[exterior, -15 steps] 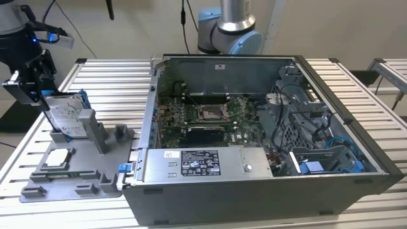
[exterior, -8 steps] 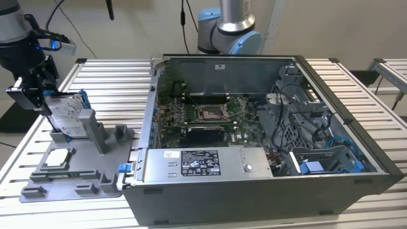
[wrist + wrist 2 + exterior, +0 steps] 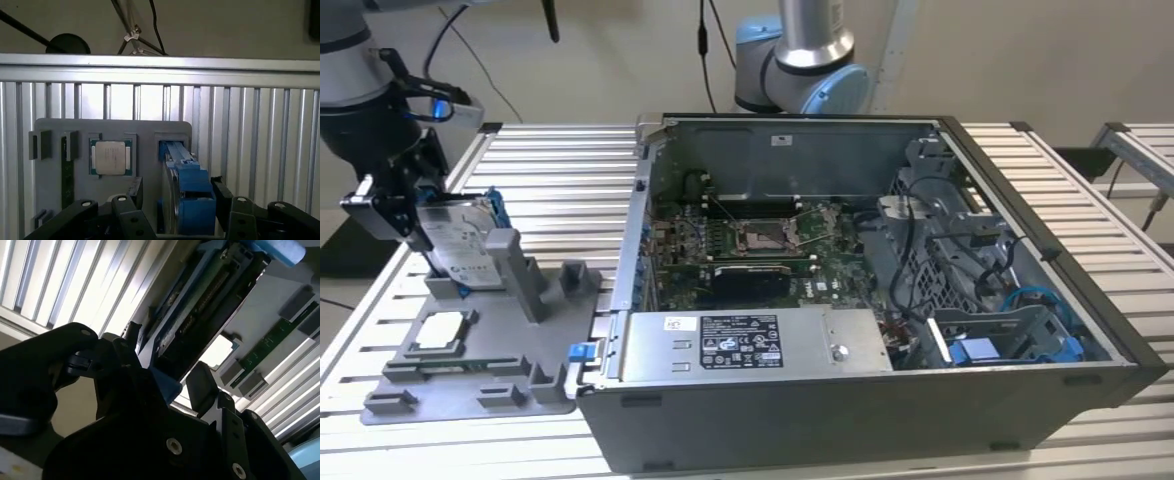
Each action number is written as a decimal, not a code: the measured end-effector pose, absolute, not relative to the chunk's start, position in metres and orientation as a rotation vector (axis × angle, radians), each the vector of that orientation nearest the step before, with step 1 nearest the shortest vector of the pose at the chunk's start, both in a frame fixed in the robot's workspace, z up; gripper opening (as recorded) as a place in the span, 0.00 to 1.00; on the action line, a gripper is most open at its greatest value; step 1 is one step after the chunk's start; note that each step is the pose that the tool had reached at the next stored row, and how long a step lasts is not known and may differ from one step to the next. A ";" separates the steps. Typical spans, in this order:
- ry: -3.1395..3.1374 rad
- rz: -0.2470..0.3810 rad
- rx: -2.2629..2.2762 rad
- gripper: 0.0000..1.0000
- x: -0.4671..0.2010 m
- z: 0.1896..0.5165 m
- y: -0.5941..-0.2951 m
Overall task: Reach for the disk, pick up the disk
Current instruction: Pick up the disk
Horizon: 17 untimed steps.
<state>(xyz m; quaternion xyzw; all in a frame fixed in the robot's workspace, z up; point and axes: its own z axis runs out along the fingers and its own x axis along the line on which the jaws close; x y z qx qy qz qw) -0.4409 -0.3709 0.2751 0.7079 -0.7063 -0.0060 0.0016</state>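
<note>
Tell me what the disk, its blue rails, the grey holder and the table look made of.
The disk: silver-grey body with a dull sheen, probably metal; its white label looks like paper. The blue rails: matte, evenly coloured, likely moulded plastic. The grey holder: flat matte grey throughout, probably plastic, though painted metal is possible. The table: bright reflective ribbed slats, apparently bare aluminium.
</note>
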 end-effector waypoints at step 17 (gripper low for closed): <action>-2.225 -0.023 2.217 0.00 -0.441 0.267 -0.371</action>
